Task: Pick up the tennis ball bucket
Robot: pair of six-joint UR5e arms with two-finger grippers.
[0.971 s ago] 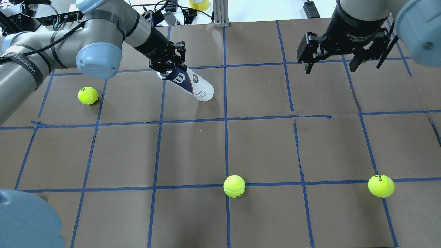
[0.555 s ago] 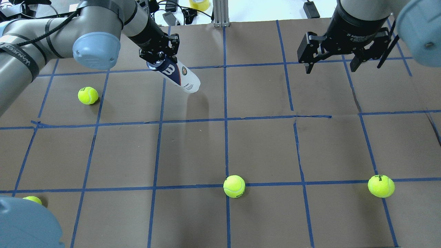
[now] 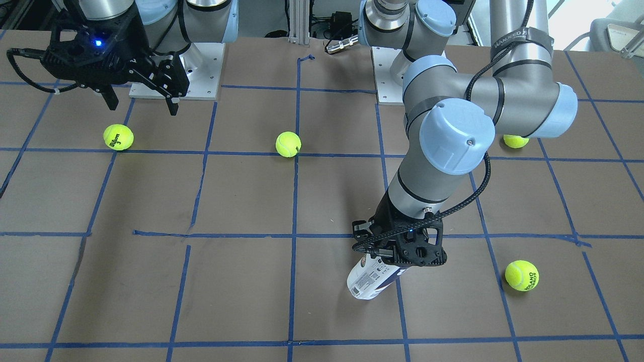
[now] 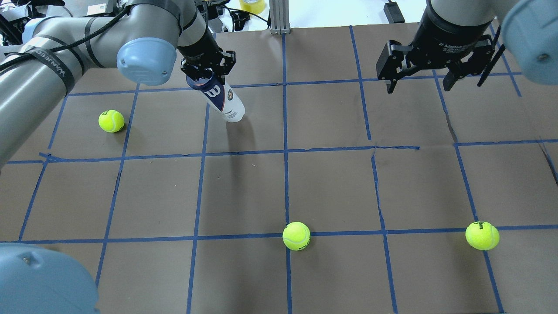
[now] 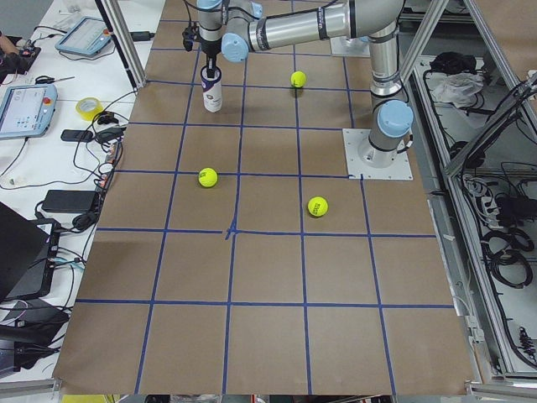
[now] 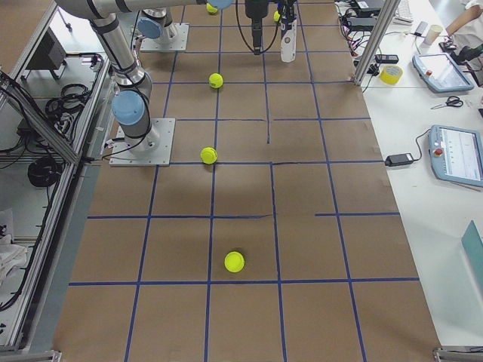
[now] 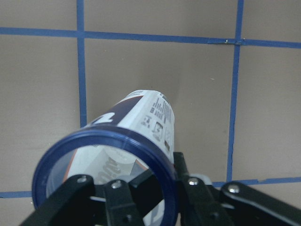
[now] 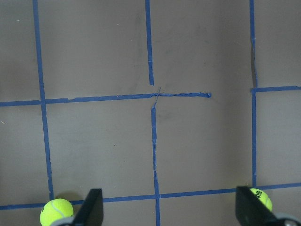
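The tennis ball bucket [image 4: 222, 99] is a white can with a navy top band. My left gripper [image 4: 208, 72] is shut on its navy rim and holds it nearly upright, tilted a little, its base close to the table. It also shows in the front view [image 3: 371, 276], the exterior left view [image 5: 212, 89], the exterior right view [image 6: 287, 39] and the left wrist view [image 7: 122, 155]. In the front view the left gripper [image 3: 402, 254] covers the can's top. My right gripper [image 4: 423, 78] hangs open and empty above the far right of the table; it shows in the front view [image 3: 138, 98] too.
Yellow-green tennis balls lie on the brown taped table: one [image 4: 111, 121] left of the can, one [image 4: 296, 236] at front centre, one [image 4: 482, 235] at front right. Another ball [image 3: 515, 141] lies under my left arm. Cables and a tape roll [image 4: 253, 5] sit beyond the far edge.
The left gripper has swung the can from a strong slant towards upright, shifting its base leftward. The right gripper has not moved.
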